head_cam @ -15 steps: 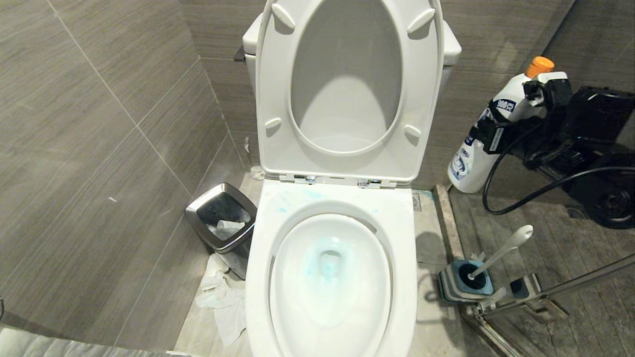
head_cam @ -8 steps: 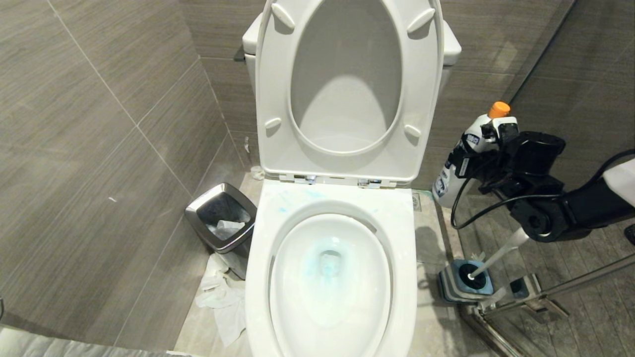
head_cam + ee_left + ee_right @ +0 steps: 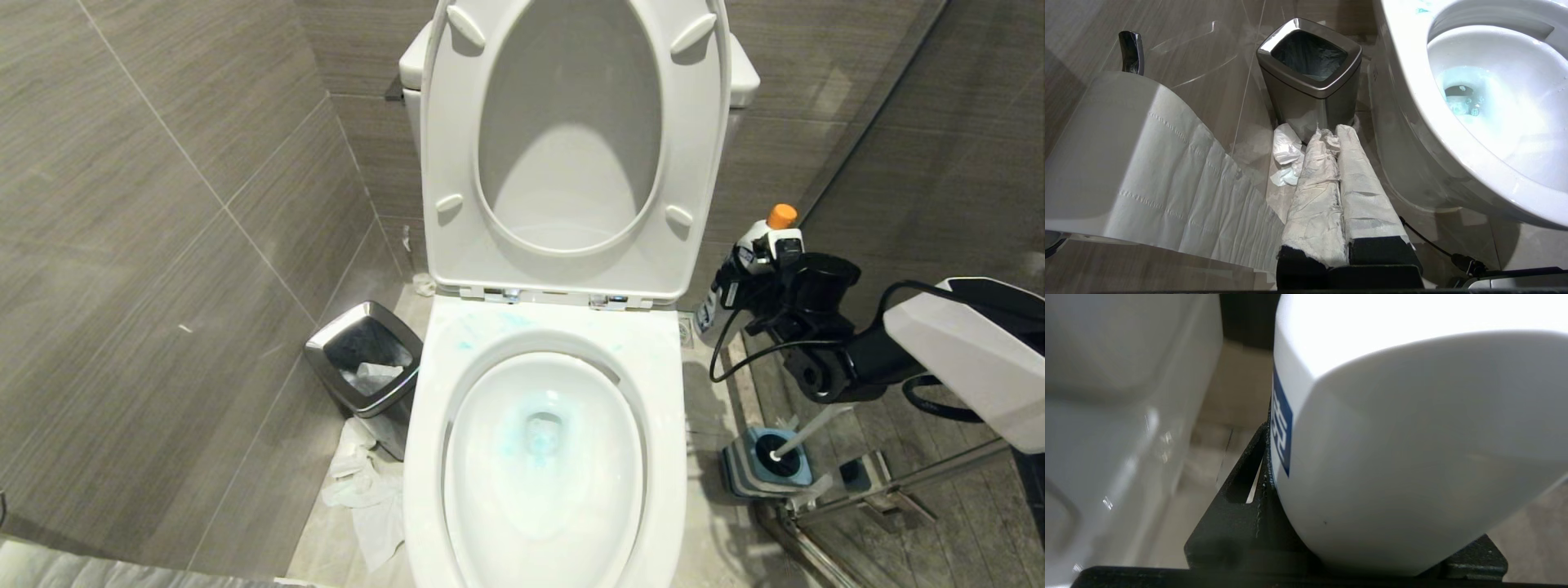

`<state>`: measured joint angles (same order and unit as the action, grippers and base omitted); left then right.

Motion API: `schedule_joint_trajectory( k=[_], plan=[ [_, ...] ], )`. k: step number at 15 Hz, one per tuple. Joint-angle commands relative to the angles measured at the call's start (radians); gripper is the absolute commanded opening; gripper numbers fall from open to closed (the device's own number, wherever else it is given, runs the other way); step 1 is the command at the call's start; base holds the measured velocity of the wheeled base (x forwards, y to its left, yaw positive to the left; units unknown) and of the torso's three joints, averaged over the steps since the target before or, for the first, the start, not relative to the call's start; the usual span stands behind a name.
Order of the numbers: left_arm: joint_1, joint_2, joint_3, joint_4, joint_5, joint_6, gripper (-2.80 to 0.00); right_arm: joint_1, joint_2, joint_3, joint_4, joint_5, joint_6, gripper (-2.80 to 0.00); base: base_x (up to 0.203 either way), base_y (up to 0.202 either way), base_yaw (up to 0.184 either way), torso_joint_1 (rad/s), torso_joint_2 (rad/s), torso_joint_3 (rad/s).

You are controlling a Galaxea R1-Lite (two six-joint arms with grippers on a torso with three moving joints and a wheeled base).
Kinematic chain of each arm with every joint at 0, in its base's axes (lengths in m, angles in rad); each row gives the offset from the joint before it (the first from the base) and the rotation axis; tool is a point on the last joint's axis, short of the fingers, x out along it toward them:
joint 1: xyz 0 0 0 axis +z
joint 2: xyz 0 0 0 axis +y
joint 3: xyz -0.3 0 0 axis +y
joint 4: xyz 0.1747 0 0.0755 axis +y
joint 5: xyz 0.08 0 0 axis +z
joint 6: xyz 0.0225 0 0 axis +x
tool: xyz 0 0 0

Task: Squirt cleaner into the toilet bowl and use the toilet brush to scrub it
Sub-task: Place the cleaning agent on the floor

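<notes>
On the tiled floor at the toilet bowl's two o'clock, the right gripper, clamped on the cleaner, is lowering it, squirting apparently finished, brushing next.

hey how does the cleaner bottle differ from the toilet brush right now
The cleaner bottle is clamped in the right gripper, upright, off to the right of the toilet bowl; the toilet brush is untouched, leaning in its holder on the floor. The bottle has an orange cap; the brush handle is plain white. Both are mostly white.
</notes>
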<state>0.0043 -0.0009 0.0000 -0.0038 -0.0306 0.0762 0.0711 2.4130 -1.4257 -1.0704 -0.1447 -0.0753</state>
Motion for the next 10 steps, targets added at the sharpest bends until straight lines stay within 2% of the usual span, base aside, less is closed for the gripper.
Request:
schedule_joint_trajectory(
  k=[1,3,10],
  plan=[
    [0.0,0.001,0.008,-0.001,0.0,0.0,-2.8,-0.001,0.046,0.009,-0.023,-0.001,0.0,-2.8,0.0,0.0,0.0,0.0,0.0,0.0],
    [0.0,0.001,0.008,-0.001,0.0,0.001,-2.8,-0.001,0.052,0.035,-0.061,0.004,0.0,-2.8,0.0,0.0,0.0,0.0,0.0,0.0],
    [0.0,0.001,0.008,-0.001,0.0,0.0,-2.8,-0.001,0.049,0.045,-0.06,0.001,-0.006,-2.8,0.0,0.0,0.0,0.0,0.0,0.0]
  ],
)
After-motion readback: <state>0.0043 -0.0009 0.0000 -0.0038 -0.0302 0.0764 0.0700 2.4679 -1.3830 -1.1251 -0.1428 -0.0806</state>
